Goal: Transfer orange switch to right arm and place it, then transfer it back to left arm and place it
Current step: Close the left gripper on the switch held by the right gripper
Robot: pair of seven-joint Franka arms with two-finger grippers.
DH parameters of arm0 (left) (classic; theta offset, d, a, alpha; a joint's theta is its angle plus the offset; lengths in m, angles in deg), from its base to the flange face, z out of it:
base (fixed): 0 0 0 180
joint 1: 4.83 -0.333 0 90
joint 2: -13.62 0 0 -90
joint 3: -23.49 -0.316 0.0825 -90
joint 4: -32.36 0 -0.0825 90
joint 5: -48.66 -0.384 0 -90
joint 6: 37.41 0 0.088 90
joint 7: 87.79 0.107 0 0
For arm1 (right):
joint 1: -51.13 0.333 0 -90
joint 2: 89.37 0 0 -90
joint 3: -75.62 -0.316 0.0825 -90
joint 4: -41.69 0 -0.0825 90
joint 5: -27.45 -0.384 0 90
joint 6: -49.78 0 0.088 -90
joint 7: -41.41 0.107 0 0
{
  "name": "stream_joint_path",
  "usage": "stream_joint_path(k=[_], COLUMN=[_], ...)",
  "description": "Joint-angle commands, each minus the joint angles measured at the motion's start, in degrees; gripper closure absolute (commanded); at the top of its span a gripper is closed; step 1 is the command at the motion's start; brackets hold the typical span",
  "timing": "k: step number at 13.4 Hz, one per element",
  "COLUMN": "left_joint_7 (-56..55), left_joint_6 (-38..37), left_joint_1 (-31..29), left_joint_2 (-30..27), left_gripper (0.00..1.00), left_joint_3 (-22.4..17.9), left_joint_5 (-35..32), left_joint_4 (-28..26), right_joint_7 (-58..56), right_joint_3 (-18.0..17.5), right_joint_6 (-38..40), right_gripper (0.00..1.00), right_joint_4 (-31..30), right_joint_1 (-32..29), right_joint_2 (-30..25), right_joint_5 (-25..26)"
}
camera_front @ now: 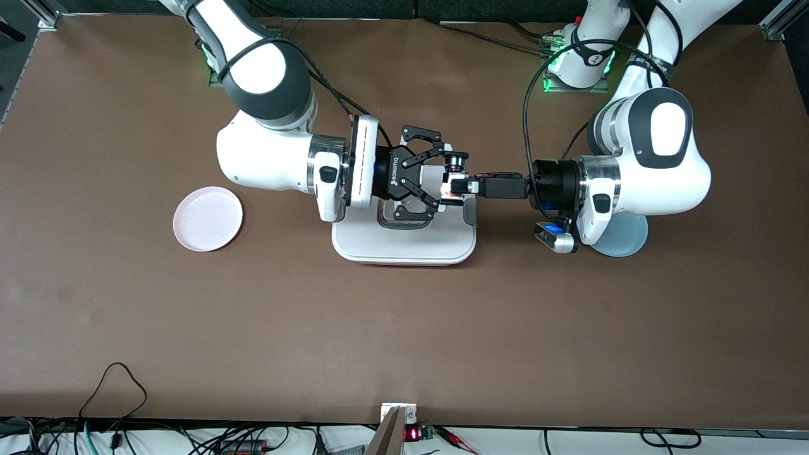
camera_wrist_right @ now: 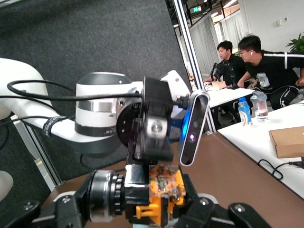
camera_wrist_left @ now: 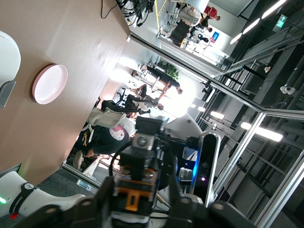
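Both arms are meeting in the air over the box, hiding most of its lid. The orange switch is sitting between the two tools, half masked by fingers. The right end effector is pinching it; the left end effector is closing on its other end. Bare worktop is lying open nearer the front camera.

Both arms stretched horizontal, wrists facing each other mid-air over table centre. Right gripper comes in from the right arm's end, black linkage fingers spread around a held part. Left gripper meets it head-on, fingers closing on that same part.
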Motion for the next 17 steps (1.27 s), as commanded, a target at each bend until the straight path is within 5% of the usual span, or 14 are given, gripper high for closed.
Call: stream_joint_path(k=[1,4,8,9,11,17], left_joint_7=[0.15,0.24,0.85,1.38,1.38,1.47], left_joint_6=[0.79,0.79,0.61,0.61,0.7,0.7], left_joint_1=[0.57,0.48,0.05,-0.04,-0.04,-0.13], left_joint_2=[0.17,0.17,0.25,0.17,0.17,0.17], left_gripper=[0.7,0.94,0.98,0.98,0.98,0.98], left_joint_3=[-0.04,-0.04,-0.12,-0.12,-0.3,-0.47], left_joint_5=[0.78,0.52,0.43,0.43,0.43,0.34], left_joint_4=[0.82,0.73,0.47,0.38,0.3,0.3], right_joint_7=[-0.9,-0.9,-0.98,-0.9,-0.81,-0.37], right_joint_3=[0.08,0.08,0.08,0.08,0.08,0.17], right_joint_6=[-0.87,-0.87,-0.87,-0.87,-0.79,-0.7], right_gripper=[0.68,0.68,0.66,0.57,0.0,0.0], right_joint_4=[1.09,1.09,0.91,0.91,0.91,0.82], right_joint_1=[0.63,0.63,0.63,0.71,0.8,0.54], right_joint_2=[0.51,0.51,0.42,0.42,0.33,0.16], right_joint_5=[-1.23,-1.14,-1.14,-1.23,-1.41,-1.41])
